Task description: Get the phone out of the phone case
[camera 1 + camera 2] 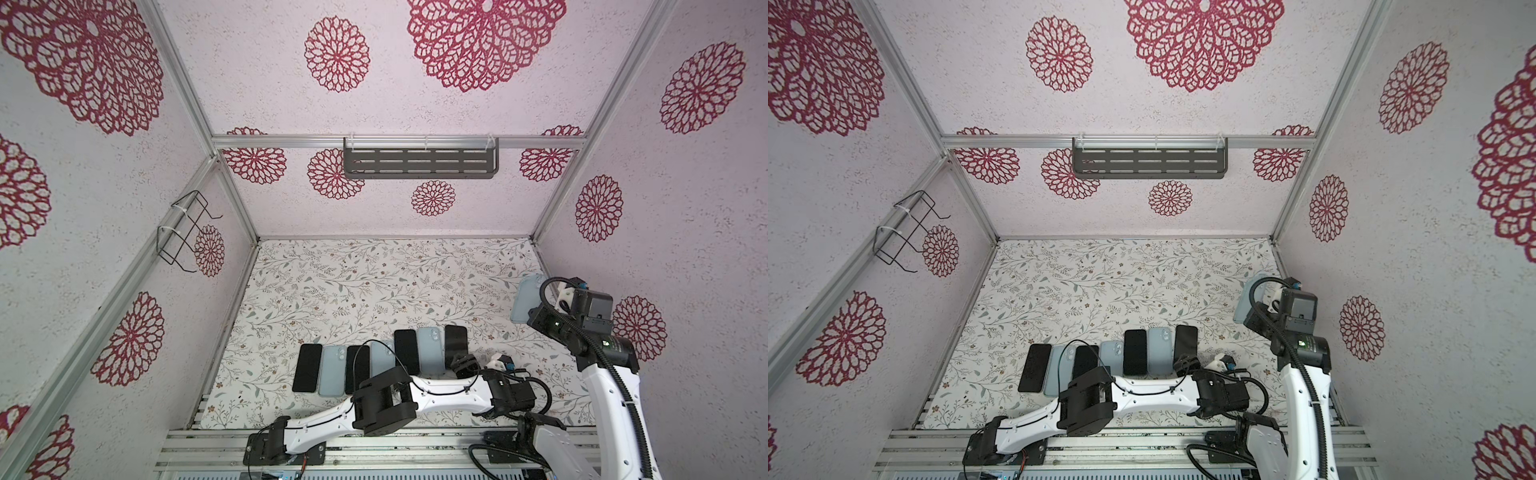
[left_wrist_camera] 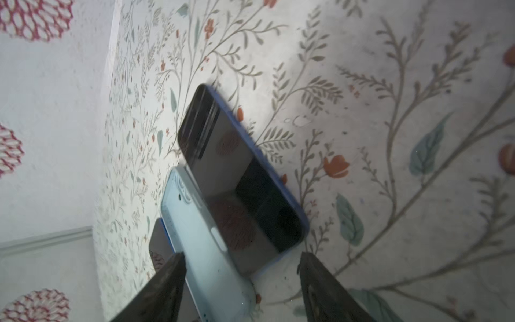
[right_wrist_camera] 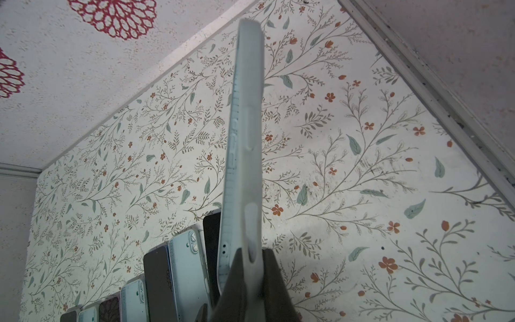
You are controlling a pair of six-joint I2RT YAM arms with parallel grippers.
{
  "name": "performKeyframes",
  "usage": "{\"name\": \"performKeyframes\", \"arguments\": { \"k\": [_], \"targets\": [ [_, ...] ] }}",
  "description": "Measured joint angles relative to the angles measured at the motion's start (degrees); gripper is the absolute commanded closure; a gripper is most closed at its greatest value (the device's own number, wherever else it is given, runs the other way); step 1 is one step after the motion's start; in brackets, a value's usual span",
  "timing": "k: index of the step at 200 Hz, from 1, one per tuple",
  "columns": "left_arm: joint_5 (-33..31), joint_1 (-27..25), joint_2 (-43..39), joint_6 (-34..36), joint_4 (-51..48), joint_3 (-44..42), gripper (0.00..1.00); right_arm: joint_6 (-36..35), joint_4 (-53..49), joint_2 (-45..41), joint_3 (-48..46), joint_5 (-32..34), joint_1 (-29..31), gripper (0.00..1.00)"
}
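Grips the pale blue phone case edge-on in the right pincer, clamped tight, raised above the desk near the right wall. Holds the left pincer wide apart just over the dark-screened phone, lying flat on the desk at the right end of a row of phones and cases.

I work in a robot test cell, no home or shop; a bare aluminium frame boxes me in, its panels papered with red rosettes; a flowered mat covers the table; at twelve o'clock hangs a slotted grey shelf, at nine o'clock a wire rack; at six o'clock my arms stand on grooved rails, a row of phones just beyond.
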Motion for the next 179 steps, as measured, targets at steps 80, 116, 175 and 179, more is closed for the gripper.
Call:
{"name": "performKeyframes", "arguments": {
  "k": [80, 116, 175, 179],
  "targets": [
    [-2.3, 3.2, -39.5, -8.4, 15.5, -43.6, 0.03, 0.2, -2.6, -8.1, -3.3, 1.3, 0.0, 1.0],
    [-2.2, 8.7, -53.7, -10.8, 19.6, -57.6, 0.03, 2.1, -2.1, -11.0, -12.1, -0.4, 0.5, 1.0],
    [2.8, 18.9, -74.4, -10.3, 26.6, -67.5, 0.03, 8.9, 5.5, -5.6, -20.6, 5.4, 18.5, 1.0],
    [3.4, 20.3, -75.9, -10.1, 27.0, -67.6, 0.03, 9.4, 6.4, -4.5, -20.9, 5.8, 20.1, 1.0]
  ]
}}
